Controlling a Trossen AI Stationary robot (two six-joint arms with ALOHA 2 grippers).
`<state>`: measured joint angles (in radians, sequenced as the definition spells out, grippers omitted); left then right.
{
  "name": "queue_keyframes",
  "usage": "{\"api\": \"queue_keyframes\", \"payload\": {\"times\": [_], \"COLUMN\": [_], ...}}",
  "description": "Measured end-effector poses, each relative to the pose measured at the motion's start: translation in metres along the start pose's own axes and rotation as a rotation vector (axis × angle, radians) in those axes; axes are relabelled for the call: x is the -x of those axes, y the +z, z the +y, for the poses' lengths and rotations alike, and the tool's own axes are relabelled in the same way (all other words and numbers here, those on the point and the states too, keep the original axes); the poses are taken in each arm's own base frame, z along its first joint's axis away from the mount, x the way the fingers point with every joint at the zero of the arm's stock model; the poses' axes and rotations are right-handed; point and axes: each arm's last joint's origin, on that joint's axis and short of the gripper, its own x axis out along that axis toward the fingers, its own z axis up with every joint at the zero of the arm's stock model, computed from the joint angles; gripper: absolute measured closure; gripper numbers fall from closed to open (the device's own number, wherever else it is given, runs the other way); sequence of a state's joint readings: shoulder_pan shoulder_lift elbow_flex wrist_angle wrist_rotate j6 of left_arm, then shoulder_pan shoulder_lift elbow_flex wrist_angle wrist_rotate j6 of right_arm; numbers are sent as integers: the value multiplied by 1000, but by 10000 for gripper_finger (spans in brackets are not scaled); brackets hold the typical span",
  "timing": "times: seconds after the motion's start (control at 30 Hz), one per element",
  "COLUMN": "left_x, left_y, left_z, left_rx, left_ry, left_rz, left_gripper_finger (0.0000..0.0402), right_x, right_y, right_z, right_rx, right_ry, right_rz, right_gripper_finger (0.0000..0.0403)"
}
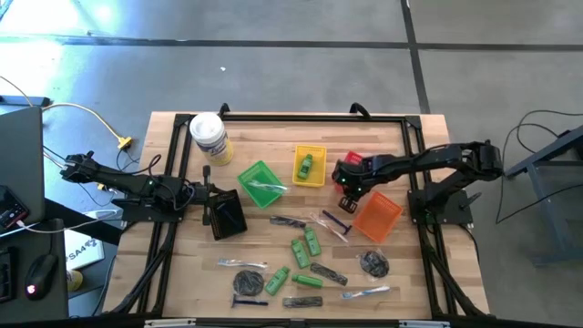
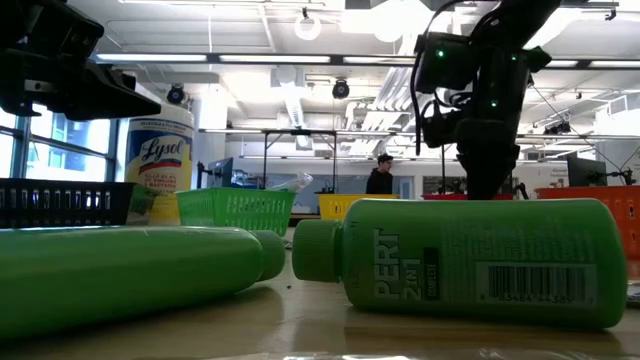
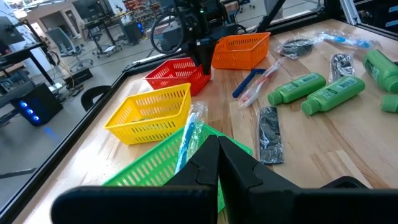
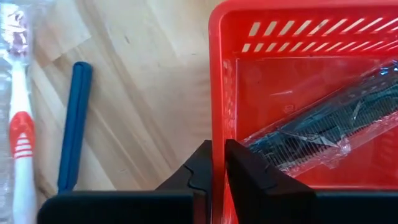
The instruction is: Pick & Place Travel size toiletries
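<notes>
The travel size toiletries lie loose on the table's near half: green bottles (image 1: 310, 241), wrapped combs (image 1: 328, 273), dark discs (image 1: 373, 262), razors (image 1: 335, 221) and toothbrushes (image 1: 241, 264). My right gripper (image 4: 217, 158) points down at the red basket (image 4: 298, 37) and is shut on its wall. A clear-wrapped dark comb (image 4: 317, 134) lies on the basket's floor. My left gripper (image 3: 217, 165) waits shut at the table's left, by the black basket (image 1: 225, 219), touching nothing. A green bottle (image 1: 307, 165) lies in the yellow basket (image 1: 308, 150). A wrapped toothbrush (image 1: 264, 185) lies in the green basket (image 1: 250, 173). My right gripper pinches the red basket's side wall (image 4: 219, 118), the one facing the orange basket, with one finger (image 4: 199, 165) outside and the other inside. The fingers come from above, pointing steeply down. In the left wrist view the red basket (image 3: 177, 74) stands level on the table.
The orange basket (image 1: 376, 216) stands just near of the red one. A large white-lidded jar (image 1: 209, 137) stands at the far left. A black frame (image 1: 310, 117) runs around the tabletop. A toothbrush (image 4: 18, 124) and a blue razor handle (image 4: 73, 124) lie beside the red basket.
</notes>
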<state>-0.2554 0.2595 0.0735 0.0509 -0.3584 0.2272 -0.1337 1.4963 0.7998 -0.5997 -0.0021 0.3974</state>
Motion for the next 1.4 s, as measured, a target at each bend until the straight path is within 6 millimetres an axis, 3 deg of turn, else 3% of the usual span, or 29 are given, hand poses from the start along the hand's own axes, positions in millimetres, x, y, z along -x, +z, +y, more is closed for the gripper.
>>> {"api": "queue_keyframes", "payload": {"times": [0.2, 0.47, 0.6, 0.7, 0.83, 1.07, 1.27, 1.4], "left_x": [0, 0, 0, 0, 0, 0, 0, 0], "left_y": [0, 0, 0, 0, 0, -3, -4, -4], "left_z": [0, 0, 0, 0, 0, -1, -1, -1], "left_rx": [0, 15, 15, 16, 18, 14, 10, 9], "left_ry": [0, 0, 0, 0, 0, -5, -8, -8], "left_rz": [0, 0, 1, 0, 2, 26, 38, 38], "left_gripper_finger": [402, 402, 402, 402, 402, 402, 402, 402], "right_x": [0, 1, 10, 28, 64, 115, 133, 139], "right_y": [2, -3, -6, -10, -24, -70, -107, -125], "right_z": [8, 22, 26, 31, 43, 76, 97, 106], "right_rx": [18, 2, -23, -6, 36, 172, 266, 311], "right_ry": [37, 47, 73, 109, 103, 82, 83, 91], "right_rz": [-38, -49, -73, -141, -320, -654, -815, -875], "right_gripper_finger": [341, 205, 159, 142, 142, 174, 209, 256]}}
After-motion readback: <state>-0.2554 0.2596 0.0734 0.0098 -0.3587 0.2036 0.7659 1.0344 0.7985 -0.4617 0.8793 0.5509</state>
